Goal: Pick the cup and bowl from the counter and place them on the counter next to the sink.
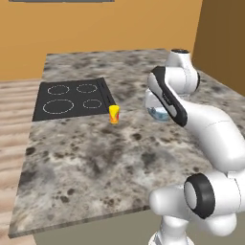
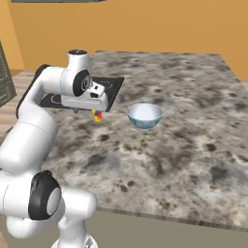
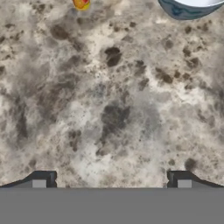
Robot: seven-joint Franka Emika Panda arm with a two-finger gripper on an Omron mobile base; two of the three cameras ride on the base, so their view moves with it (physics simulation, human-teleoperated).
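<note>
Standing upright at centre frame in the left base view, the yellow cup (image 1: 114,114) sits on the speckled table (image 1: 95,162), just off the lower right corner of the black stovetop (image 1: 72,99). The white bowl (image 2: 144,115) rests near it, toward the centre of the right base view, the two apart. The hand (image 3: 111,180) hovers above bare stone with its jaws spread wide and empty; cup and bowl lie at the top edge of the hand view. A descent aimed from this offset could clip the small cup's rim and topple it, or shove it against the stovetop's edge. No sink is visible, so the drop-off remains unplaced.
</note>
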